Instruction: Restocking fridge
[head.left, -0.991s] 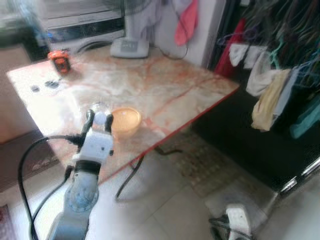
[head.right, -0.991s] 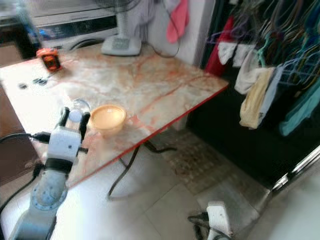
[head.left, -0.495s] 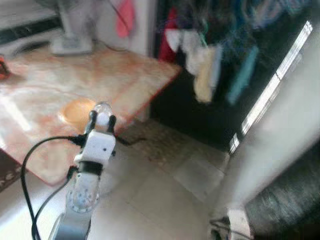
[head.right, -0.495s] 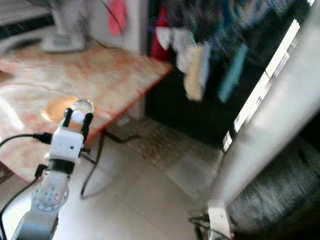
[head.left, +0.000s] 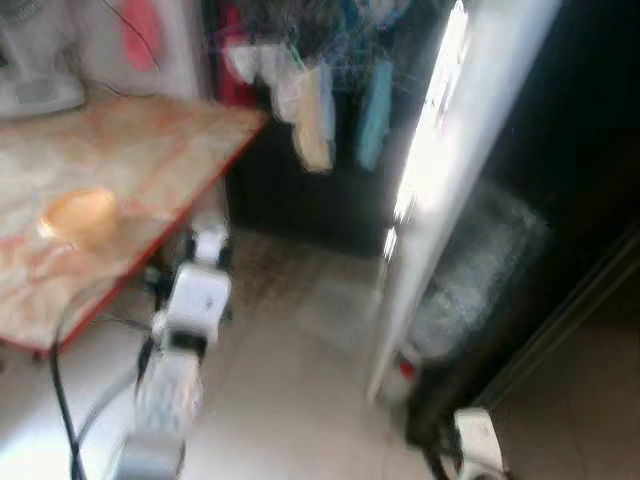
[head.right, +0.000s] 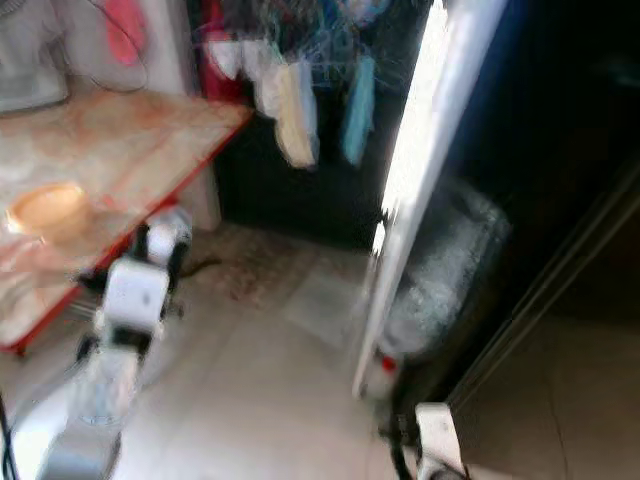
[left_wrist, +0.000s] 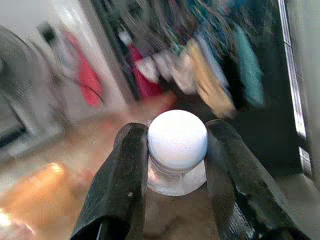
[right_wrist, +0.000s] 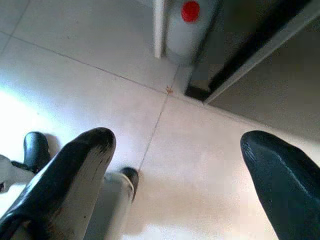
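The view has swung away from the table (head.left: 130, 150) in the last second: 1 second ago the marble top filled the head views, and now it sits off at the robot's left with the orange bowl (head.left: 78, 212) left on it, while a tall pale door edge (head.left: 440, 160) and a dark fridge beside it take the middle and right. Since everything shifts together and the head views are blurred, this reads as the robot turning, not the things moving.

The left gripper (left_wrist: 176, 150) still has its jaws closed on the bottle (left_wrist: 177, 137), gripping it by the white cap, with hanging clothes (head.right: 300, 110) beyond it. In the head views the bottle rides at the tip of the raised left arm, over the tiled floor (head.left: 290, 400) and clear of the table.

The right gripper (right_wrist: 175, 165) hangs low with its jaws spread wide and nothing between them, pointing at the floor near a container with a red cap (right_wrist: 190, 10).

By my judgement the pickup is done and the carry toward the fridge is under way; placing remains.
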